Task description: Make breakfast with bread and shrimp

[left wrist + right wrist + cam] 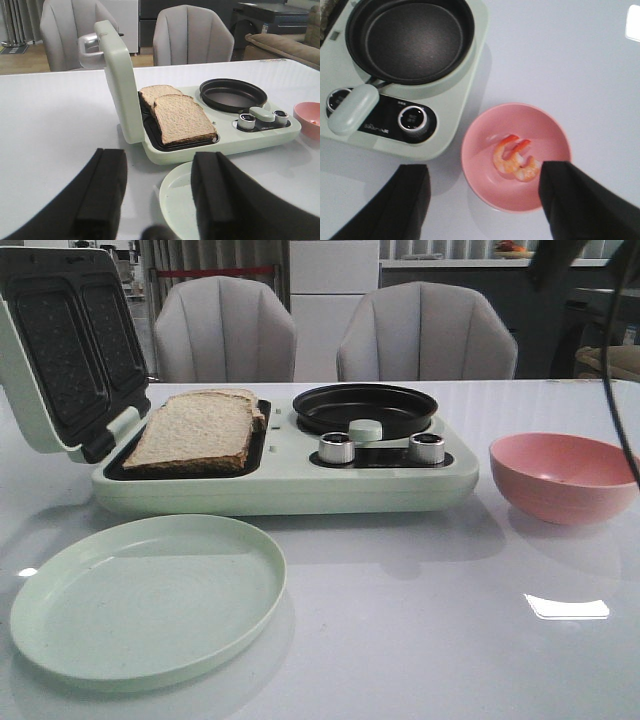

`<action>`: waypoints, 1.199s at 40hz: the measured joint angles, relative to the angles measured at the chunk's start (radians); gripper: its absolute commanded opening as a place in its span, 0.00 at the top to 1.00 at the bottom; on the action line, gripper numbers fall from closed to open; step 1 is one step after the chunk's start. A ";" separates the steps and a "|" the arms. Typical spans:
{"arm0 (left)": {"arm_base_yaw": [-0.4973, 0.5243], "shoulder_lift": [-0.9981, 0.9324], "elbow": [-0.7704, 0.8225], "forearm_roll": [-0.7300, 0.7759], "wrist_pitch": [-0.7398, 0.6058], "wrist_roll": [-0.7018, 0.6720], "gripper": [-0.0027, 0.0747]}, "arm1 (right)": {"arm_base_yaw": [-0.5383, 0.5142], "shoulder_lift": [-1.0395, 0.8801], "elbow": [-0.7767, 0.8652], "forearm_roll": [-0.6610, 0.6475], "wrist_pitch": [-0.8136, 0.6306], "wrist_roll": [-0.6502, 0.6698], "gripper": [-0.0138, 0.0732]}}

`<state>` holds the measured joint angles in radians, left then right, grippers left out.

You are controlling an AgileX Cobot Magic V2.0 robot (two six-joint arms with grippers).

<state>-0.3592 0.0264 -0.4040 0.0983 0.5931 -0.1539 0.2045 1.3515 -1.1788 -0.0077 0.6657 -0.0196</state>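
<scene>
Bread [195,430], two slices, lies in the grill; two shrimp [516,160] fill the pink bowl [485,185]; both pincers [159,192] [485,200] gape empty.

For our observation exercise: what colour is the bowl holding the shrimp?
Pink bowl; the right wrist view shows it best.

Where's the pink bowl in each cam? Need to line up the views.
Front: pink bowl at right, on the table beside the cooker's right end; its contents are hidden by the rim.
Left wrist: only a sliver at the right edge, past the knobs.
Right wrist: low centre, seen from above, two shrimp inside.
Shared landmark: the black round pan on the cooker, next to the bowl in all three views.
</scene>
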 measured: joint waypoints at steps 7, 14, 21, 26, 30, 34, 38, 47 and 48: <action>0.000 0.000 0.000 0.000 -0.005 0.000 0.49 | -0.002 -0.181 0.146 -0.025 -0.102 0.011 0.20; 0.000 0.000 0.000 0.000 -0.005 0.000 0.49 | -0.002 -0.386 0.334 -0.005 -0.262 0.020 0.20; 0.000 0.000 0.000 0.000 -0.012 0.000 0.49 | -0.002 -0.590 0.530 0.075 -0.385 0.020 0.20; 0.000 0.000 0.001 0.000 -0.037 0.000 0.49 | -0.002 -0.742 0.652 0.100 -0.452 0.020 0.20; 0.000 0.000 0.001 0.000 -0.054 0.000 0.49 | -0.002 -0.865 0.755 0.104 -0.493 0.020 0.20; 0.000 0.000 0.001 0.000 -0.058 0.000 0.49 | -0.002 -0.987 0.840 0.104 -0.501 0.020 0.20; 0.000 0.000 0.001 0.000 -0.058 0.000 0.49 | -0.002 -1.092 0.911 0.104 -0.501 0.020 0.20; 0.000 0.000 0.001 0.000 -0.058 0.000 0.49 | -0.002 -1.193 1.011 0.106 -0.505 0.020 0.20; 0.000 0.000 0.001 0.000 -0.058 0.000 0.49 | -0.002 -1.193 1.016 0.106 -0.505 0.020 0.20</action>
<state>-0.3592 0.0264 -0.4033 0.0983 0.5347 -0.1539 0.2023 0.1589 -0.1627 0.0984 0.1611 0.0000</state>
